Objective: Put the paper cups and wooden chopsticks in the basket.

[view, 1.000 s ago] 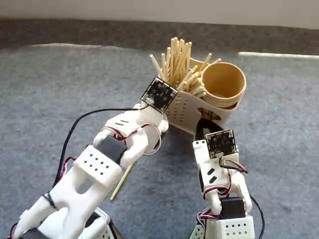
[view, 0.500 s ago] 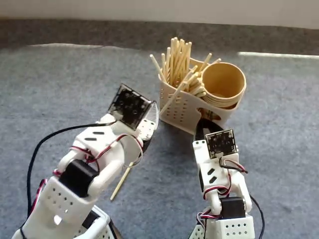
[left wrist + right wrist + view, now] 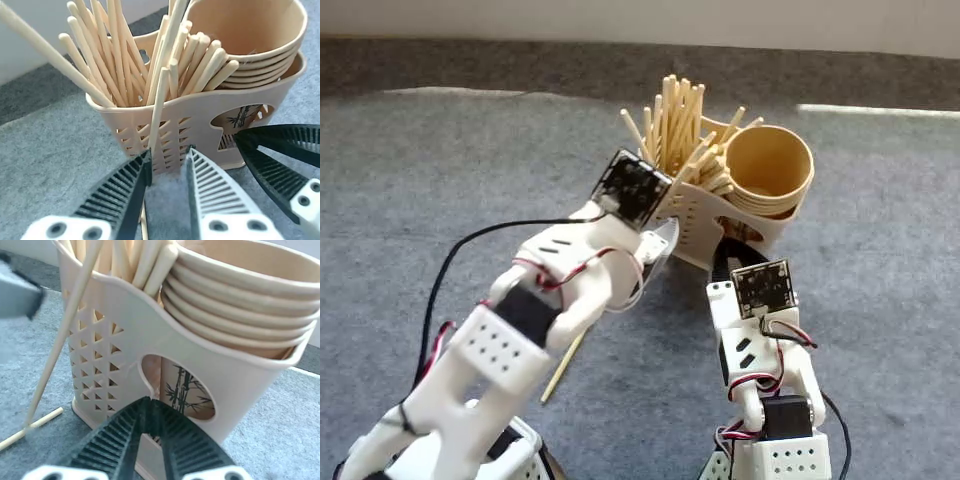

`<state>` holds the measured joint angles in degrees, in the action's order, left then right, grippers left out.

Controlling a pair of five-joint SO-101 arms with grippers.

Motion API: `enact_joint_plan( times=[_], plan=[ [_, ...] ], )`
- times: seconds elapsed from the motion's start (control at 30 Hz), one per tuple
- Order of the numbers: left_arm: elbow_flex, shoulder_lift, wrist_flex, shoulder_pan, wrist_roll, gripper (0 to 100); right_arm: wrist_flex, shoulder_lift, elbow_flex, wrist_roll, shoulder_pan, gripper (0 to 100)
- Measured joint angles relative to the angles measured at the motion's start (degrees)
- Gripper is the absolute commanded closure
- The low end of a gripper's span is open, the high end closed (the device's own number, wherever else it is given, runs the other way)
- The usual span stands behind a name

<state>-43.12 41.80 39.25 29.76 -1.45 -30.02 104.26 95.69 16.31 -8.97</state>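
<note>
A: Left gripper status?
B: Sitting partly open with a narrow gap, clamping nothing. The leaning chopstick is running down between the jaws, hugging the black one.
A: Axis?
B: Standing steep, near upright. Its top is resting on the basket rim and its foot is sitting on the grey mat just outside the wall. The jaws are straddling it high on its length, with the basket wall dead ahead.
A: So the left arm is owning this one.
B: Yes, it is the nearer arm. The right gripper is sitting pinched together, tips against the basket's front wall under the cut-out. I'm reading that as steadying, but can't tell if it is actually nipping the wall.
A: Rest of the load?
B: The bundle of chopsticks is standing in one compartment and the paper cups are nesting in the other. One loose chopstick is lying flat on the mat under the left arm, its far end close to the basket.
A: Versus earlier?
B: Half a second ago the left arm was pulled back off the basket, leaving the leaning stick exposed. Now it is pressing in at the wall again, as it was a second ago. The right arm, basket and loose stick aren't shifting.
</note>
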Motion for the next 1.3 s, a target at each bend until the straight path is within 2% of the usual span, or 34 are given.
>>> enact_joint_plan(
  times=[0.13,0.27,0.57,0.7,0.8,1.13,1.2,1.3],
  plan=[
    [0.0,-7.7,-5.6,0.0,0.0,87,0.0,0.0,0.0,0.0,0.0,99.4],
    [0.0,-10.0,-8.6,0.2,0.0,88,0.0,0.0,0.0,0.0,0.0,99.4],
    [0.0,-10.1,-12.4,-1.8,0.0,98,0.0,0.0,0.0,0.0,0.0,99.4],
    [0.0,-10.1,-12.1,-1.3,0.0,99,0.0,0.0,0.0,0.0,0.0,99.4],
    [0.0,-9.1,-8.9,-1.6,0.0,99,0.0,0.0,0.0,0.0,0.0,99.4],
    [0.0,4.7,-0.5,-1.6,0.0,99,0.0,0.0,0.0,0.0,0.0,99.4],
    [0.0,5.1,-0.4,-1.6,0.0,96,0.0,0.0,0.0,0.0,0.0,99.4],
    [0.0,3.6,-0.4,-1.6,0.0,86,0.0,0.0,0.0,0.0,0.0,99.4]
  ],
)
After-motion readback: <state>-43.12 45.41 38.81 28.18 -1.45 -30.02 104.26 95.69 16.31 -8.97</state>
